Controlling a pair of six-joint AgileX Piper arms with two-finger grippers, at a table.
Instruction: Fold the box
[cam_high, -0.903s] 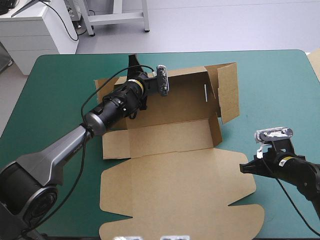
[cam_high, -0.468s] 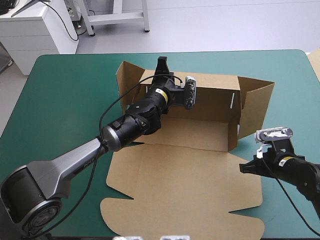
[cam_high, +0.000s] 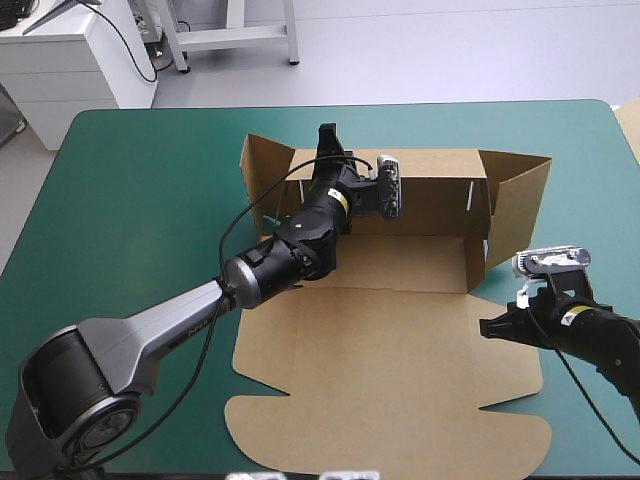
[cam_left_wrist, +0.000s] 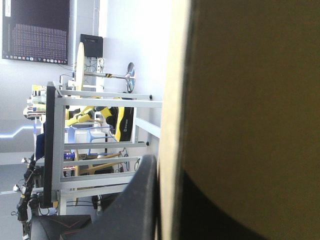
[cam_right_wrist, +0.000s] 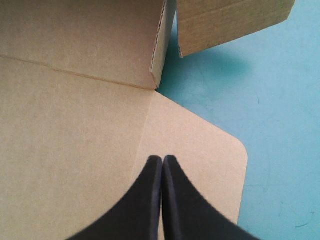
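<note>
From above, one box (cam_high: 380, 350) lies mid-table (cam_high: 130, 200), its back wall upright, two end flaps angled out and the lid flat. The left hand (cam_high: 327, 140) sits atop the back wall, the right hand (cam_high: 486, 328) at the lid's right edge. Left wrist: the fingers (cam_left_wrist: 142, 200) are clamped on the board. Right wrist: two fingers (cam_right_wrist: 150, 200) are pressed together over the lid.

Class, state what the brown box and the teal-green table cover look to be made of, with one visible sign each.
The brown box: corrugated cardboard, matt; fluting shows along its cut edge. The teal-green table cover: smooth matt sheet without visible weave, perhaps rubber or vinyl.
</note>
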